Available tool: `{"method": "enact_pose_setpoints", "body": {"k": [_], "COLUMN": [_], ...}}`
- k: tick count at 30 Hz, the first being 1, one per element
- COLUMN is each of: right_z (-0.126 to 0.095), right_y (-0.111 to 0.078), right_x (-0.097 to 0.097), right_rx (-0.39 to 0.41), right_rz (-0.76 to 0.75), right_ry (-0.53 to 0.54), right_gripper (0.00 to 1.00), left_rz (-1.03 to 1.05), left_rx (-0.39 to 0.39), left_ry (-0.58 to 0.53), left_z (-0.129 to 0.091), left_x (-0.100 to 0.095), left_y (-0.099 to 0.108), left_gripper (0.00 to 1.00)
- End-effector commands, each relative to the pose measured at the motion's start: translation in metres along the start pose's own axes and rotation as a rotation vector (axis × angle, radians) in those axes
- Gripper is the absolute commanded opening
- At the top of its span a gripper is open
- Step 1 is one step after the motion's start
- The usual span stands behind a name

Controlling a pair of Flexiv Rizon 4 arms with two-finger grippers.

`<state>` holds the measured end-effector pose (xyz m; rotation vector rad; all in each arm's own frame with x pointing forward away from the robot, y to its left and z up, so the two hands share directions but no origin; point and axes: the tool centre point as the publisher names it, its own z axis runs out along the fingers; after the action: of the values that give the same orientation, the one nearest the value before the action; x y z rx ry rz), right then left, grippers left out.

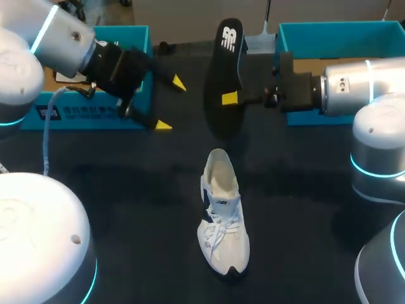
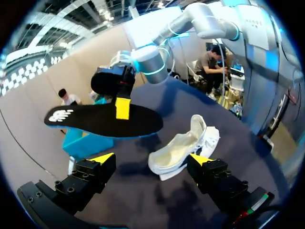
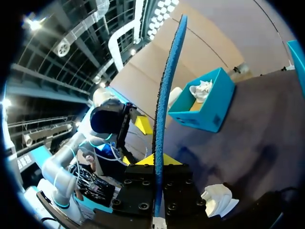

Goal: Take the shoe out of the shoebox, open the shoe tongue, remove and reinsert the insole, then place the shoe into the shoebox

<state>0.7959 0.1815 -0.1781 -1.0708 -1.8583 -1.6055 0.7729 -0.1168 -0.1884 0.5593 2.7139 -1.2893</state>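
The white shoe point(image 1: 221, 215) lies on the dark table with its opening toward the far side; it also shows ahead of my left gripper point(image 2: 183, 148) and beside my right gripper point(image 3: 219, 200). The black insole point(image 1: 226, 69) with a blue edge hangs in the air above the far half of the table. My right gripper point(image 1: 231, 98) is shut on it; the insole point(image 3: 167, 95) rises edge-on from between the right gripper's point(image 3: 157, 164) fingers. My left gripper point(image 1: 171, 104) stands open and empty to the left of the insole point(image 2: 105, 119), its own tips point(image 2: 151, 158) spread wide.
A blue shoebox point(image 1: 345, 31) stands at the far right behind my right arm. Another blue box part point(image 1: 76, 114) lies at the far left under my left arm, and a blue box point(image 3: 205, 102) there holds white paper.
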Motion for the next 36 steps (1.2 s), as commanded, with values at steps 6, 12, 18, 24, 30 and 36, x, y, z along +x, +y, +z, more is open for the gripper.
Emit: {"method": "enact_pose_setpoints", "body": {"k": [6,12,18,24,30,36], "right_z": [-0.005,-0.005,-0.002,0.009,0.012,0.012], "right_y": [-0.011,-0.011,-0.013,-0.025,-0.030,-0.030], "right_x": [-0.023,-0.023,-0.030,-0.051,-0.057,-0.057], "right_rx": [0.020,0.020,0.018,0.000,-0.014,-0.014], "right_rz": [-0.028,-0.028,-0.037,-0.095,-0.097,-0.097], "right_ry": [0.031,0.031,0.066,0.115,0.154,0.154], "right_gripper": [0.00,0.00,0.00,0.00,0.00,0.00], "left_rz": [-0.209,-0.209,-0.230,-0.299,-0.303,-0.303], "left_rx": [-0.261,-0.261,-0.252,-0.297,-0.350,-0.350], "left_ry": [0.033,0.033,0.052,0.095,0.101,0.101], "left_z": [0.024,0.024,0.033,0.070,0.078,0.078], "left_x": [0.039,0.039,0.040,0.060,0.067,0.067], "left_y": [0.009,0.009,0.014,0.038,0.044,0.044], "left_gripper": [1.00,1.00,1.00,1.00,1.00,1.00]}}
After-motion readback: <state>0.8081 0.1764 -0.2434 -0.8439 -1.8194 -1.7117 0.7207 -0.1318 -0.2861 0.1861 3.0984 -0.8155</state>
